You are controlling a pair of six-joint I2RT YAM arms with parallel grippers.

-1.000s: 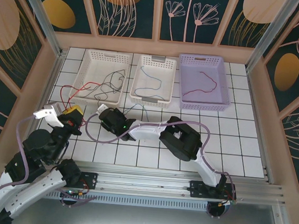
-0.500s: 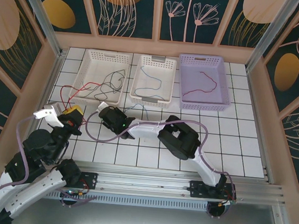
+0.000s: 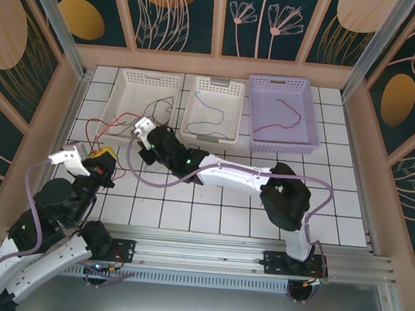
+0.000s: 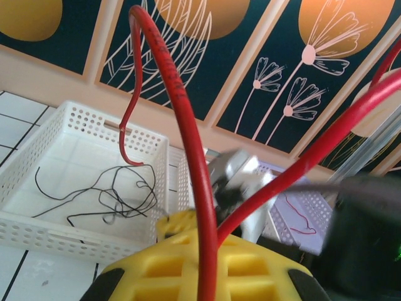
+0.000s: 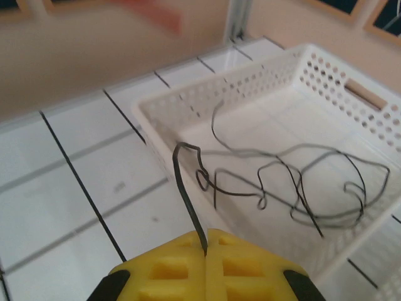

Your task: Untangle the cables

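A: Black cable, where does it sit?
B: The black cable point(image 5: 188, 194) lies mostly in loose loops on the floor of the left white basket point(image 3: 127, 76). One end comes over the near rim and drops straight into the right gripper point(image 5: 205, 249).
A: State of that gripper?
B: Its yellow pads are pressed together, pinching the black cable in the seam between them. In the top view it hangs at the near right part of that basket, arm stretched across the worktop point(image 3: 335, 201).
A: Red one?
B: The red cable point(image 4: 192, 157) is pinched by the left gripper point(image 4: 207, 251), pads closed on it. Two strands rise from the pads in the left wrist view. One arches over and its tip hangs in front of the white basket; the other leaves toward the upper right. From above it runs over the tiles beside the basket's near left corner.
A: Do red and black touch?
B: Cannot tell; they come close near the basket's front wall.
A: Other cables?
B: The blue cable point(image 3: 219, 114) lies curved inside the middle white basket point(image 3: 200, 82), alone. A second red cable point(image 3: 293, 121) lies in the lilac basket point(image 3: 260, 83), also alone.
A: Basket layout?
B: Three in a row at the far side of the worktop, lilac on the right.
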